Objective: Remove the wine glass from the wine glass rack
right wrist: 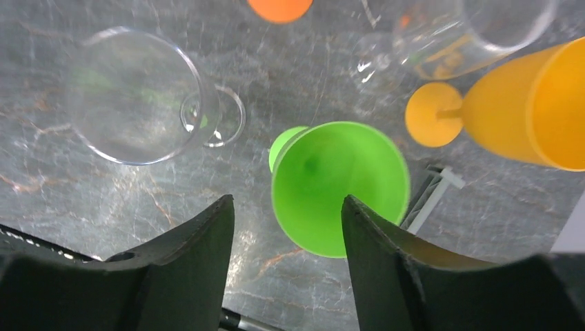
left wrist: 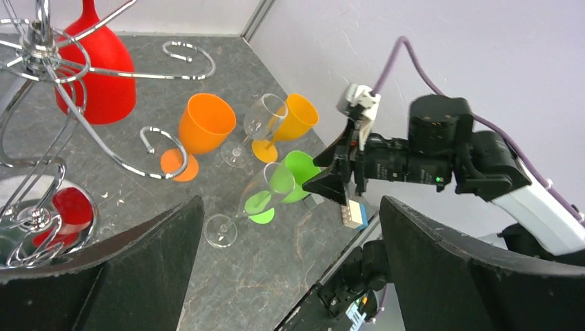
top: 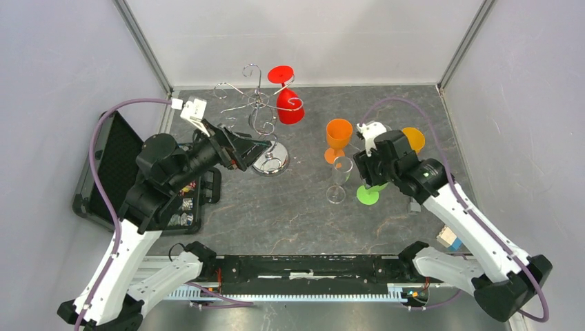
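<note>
The wine glass rack (top: 261, 114) is chrome wire with curled arms and a round shiny base (top: 270, 164); it also shows in the left wrist view (left wrist: 48, 62). A red wine glass (top: 290, 105) hangs upside down from one arm at the rack's right side, also seen in the left wrist view (left wrist: 96, 76). My left gripper (top: 256, 148) is open and empty, just left of the rack's base and below the arms (left wrist: 290, 203). My right gripper (top: 369, 181) is open and empty (right wrist: 286, 201), hovering over a green glass (right wrist: 338, 183) standing on the table.
On the table right of the rack stand an orange glass (top: 338, 134), a clear glass (top: 338, 176), the green glass (top: 368, 194), a yellow glass (top: 414, 138) and another clear glass (right wrist: 476, 27). A black case (top: 117, 165) lies at the left. A blue-white block (top: 450, 238) sits near the right.
</note>
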Controlling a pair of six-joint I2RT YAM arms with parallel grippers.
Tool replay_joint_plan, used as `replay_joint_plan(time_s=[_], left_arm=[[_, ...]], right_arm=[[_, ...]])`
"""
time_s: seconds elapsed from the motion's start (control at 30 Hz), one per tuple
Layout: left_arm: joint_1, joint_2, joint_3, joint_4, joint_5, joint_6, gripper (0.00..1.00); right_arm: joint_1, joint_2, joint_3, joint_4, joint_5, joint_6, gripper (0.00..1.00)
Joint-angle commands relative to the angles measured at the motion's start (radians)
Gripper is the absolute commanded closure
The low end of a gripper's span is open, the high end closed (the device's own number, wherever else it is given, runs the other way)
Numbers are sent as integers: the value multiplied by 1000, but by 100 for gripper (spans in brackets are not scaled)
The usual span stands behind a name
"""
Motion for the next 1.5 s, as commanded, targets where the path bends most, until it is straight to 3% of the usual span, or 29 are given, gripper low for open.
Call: replay_joint_plan(time_s=[0.0, 0.17, 0.37, 0.57, 1.07, 1.47], left_arm=[[-3, 56, 95, 57, -33, -9, 0], [-3, 177, 192, 66, -52, -54, 1], [-2, 359, 383, 0, -146, -63, 23], [-4, 474, 403, 69, -314, -173, 40], [-142, 660, 449, 119, -812, -188, 35], [-146, 751, 438, 224, -873, -186, 43]], right_arm=[[-5, -88, 83, 61, 62, 3, 34], [-5, -180, 93, 138, 64, 31, 32], [-5, -278, 23, 221, 23, 74, 32], [-5, -338, -66, 265, -9, 83, 31], [-5, -412, -183, 293, 37, 82, 30], [-5, -430, -185, 328, 80, 97, 29]])
